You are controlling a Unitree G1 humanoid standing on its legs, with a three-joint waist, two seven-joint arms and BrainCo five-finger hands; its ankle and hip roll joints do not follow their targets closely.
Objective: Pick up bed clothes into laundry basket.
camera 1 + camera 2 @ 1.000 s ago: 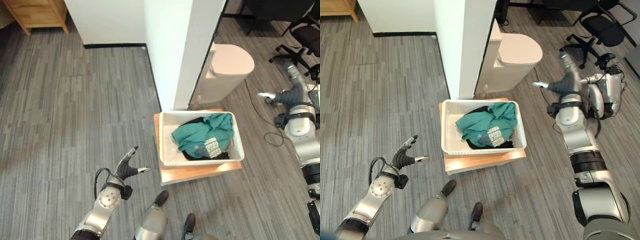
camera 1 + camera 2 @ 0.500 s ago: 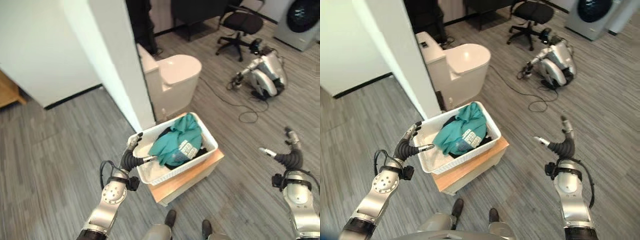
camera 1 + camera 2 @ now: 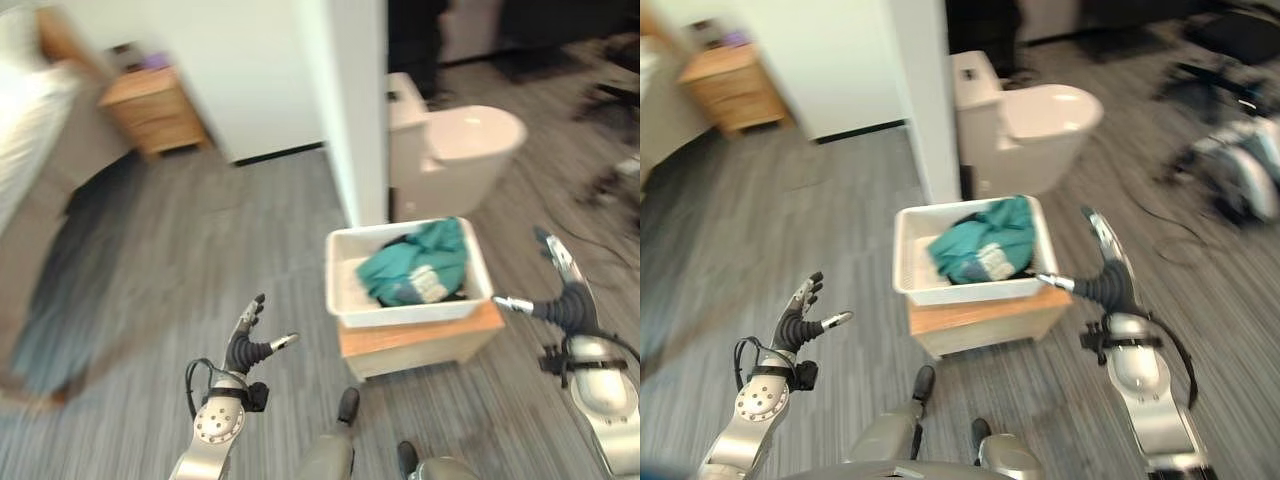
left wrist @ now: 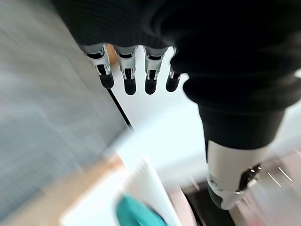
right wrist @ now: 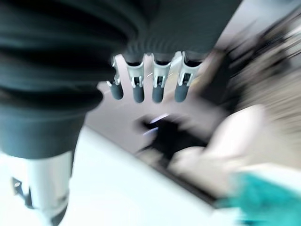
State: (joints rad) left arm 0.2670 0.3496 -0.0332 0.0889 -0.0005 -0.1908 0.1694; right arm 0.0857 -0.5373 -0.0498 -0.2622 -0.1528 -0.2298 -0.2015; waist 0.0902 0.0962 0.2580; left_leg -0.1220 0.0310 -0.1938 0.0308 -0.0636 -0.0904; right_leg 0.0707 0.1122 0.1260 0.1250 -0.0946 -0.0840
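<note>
Fingers straight and spread on both hands, nothing held: the left hand [image 3: 245,345] hangs over bare floor at the near left, the right hand [image 3: 1106,280] sits just right of the basket, touching nothing. Judging by that, a drop-off looks finished and the step in hand is going for more bedding; the next move calls for turning toward the bed [image 3: 25,150] at the far left and walking there. In the middle, the white laundry basket [image 3: 340,290] rests on a low wooden stand [image 3: 420,340], holding teal clothes [image 3: 415,265] over something dark. Beyond it stand a white partition [image 3: 355,100] and a toilet [image 3: 1040,120], with a wooden nightstand [image 3: 150,110] farther left.
</note>
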